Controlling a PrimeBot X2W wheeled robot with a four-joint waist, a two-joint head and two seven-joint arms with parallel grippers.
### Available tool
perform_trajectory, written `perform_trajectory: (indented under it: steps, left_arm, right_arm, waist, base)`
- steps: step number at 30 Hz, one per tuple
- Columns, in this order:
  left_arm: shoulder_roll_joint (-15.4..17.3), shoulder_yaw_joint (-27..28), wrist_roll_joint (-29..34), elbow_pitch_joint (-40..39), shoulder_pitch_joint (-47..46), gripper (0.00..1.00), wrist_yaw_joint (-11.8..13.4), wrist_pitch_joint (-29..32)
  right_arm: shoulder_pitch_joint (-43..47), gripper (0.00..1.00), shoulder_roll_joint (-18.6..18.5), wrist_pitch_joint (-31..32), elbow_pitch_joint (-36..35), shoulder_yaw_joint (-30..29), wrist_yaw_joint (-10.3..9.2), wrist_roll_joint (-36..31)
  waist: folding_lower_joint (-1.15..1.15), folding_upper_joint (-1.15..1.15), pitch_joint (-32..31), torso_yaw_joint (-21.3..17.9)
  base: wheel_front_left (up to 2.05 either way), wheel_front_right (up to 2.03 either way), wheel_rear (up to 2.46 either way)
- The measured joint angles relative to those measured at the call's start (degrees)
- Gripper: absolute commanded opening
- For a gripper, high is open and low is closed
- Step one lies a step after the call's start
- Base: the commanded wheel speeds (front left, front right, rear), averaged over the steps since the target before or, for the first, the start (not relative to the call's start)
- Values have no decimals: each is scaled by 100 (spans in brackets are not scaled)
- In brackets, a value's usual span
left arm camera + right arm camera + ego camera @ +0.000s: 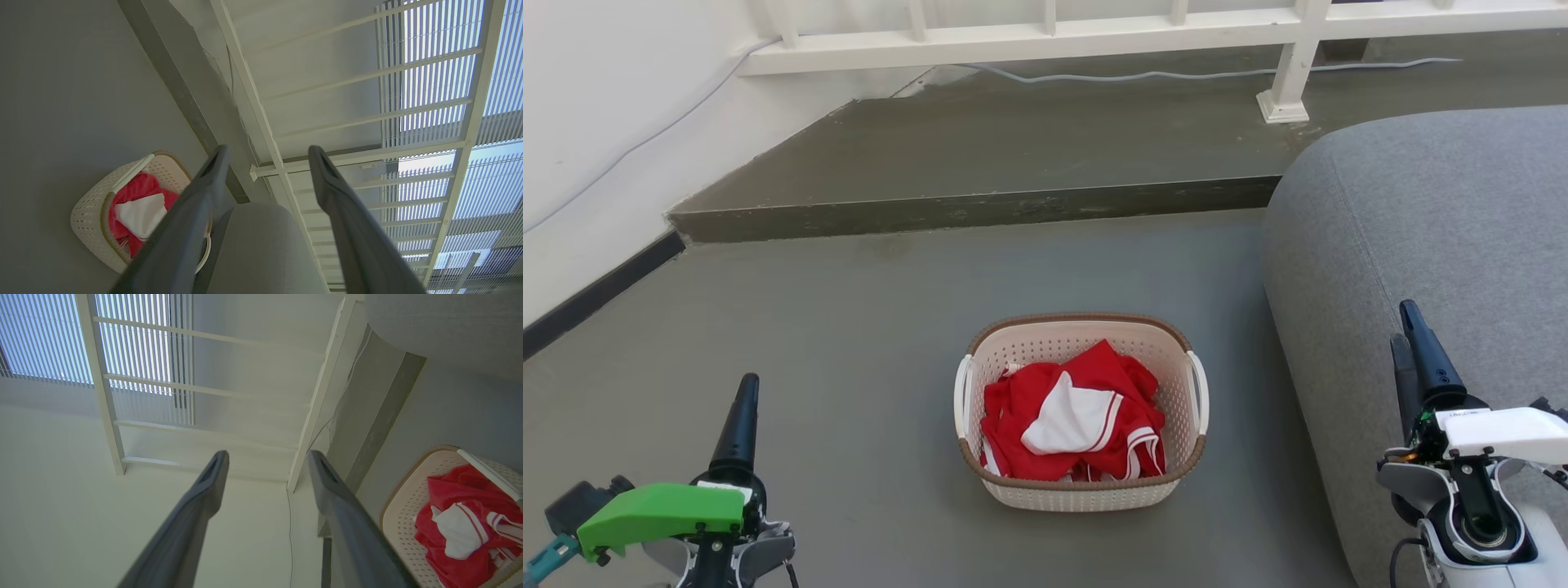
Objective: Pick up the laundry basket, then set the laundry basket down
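The laundry basket stands on the grey floor in the middle of the head view. It is cream-white and perforated, with a brown rim and two white side handles, and holds red and white clothes. My left gripper hovers at the lower left, well apart from the basket, and my right gripper at the lower right, over the sofa's edge. In the left wrist view the left gripper is open and empty, with the basket at its left. The right gripper is likewise open and empty, with the basket at its right.
A grey sofa fills the right side, close to the basket's right handle. Behind the basket a raised concrete step crosses the floor, with a white railing and a cable beyond. A white wall runs along the left.
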Motion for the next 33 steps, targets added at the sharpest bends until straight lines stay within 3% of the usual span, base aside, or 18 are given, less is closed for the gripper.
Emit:
perform_trajectory:
  steps: [16, 33]
  left_arm:
    - [211, -350, 1490, -31, -44, 100, 0, -328]
    - [343, -545, 3689, -185, -120, 100, 86, -664]
  right_arm:
    - [-12, 100, -271, -400, -64, 479, 0, -1121]
    - [-145, 100, -493, -742, -121, 649, -62, -3038]
  waist:
    - [0, 0, 26, 3]
    - [0, 0, 58, 3]
  base:
    - [0, 0, 0]
    - [0, 0, 0]
